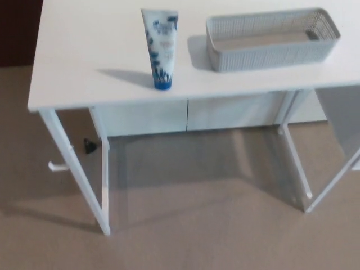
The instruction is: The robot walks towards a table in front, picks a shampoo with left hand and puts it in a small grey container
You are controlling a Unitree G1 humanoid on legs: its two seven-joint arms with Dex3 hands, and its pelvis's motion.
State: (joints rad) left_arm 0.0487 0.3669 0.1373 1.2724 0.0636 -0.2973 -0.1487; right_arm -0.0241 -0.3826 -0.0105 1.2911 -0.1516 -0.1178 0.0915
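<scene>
1. The beige carpet floor point(197, 236) fills the lower half of the head view; it lies open in front of the table and between its legs.
2. The white table point(84, 50) spans the top; its front edge runs from left to right, its left corner shows, and its right end runs out of the picture; the top is bare to the left of the tube.
3. The grey slotted container point(270, 53) sits right of centre, open side up, long axis along the table's width, just back from the front edge.
4. The shampoo tube point(161, 45) stands upright on its blue cap point(162, 84), crimped end up, long axis near vertical; it is close to the front edge, left of the container and apart from it.
5. A small black object point(89, 146) lies on the carpet under the table's left side.
6. Neither hand shows, so whether they are released or clenched cannot be told.
</scene>
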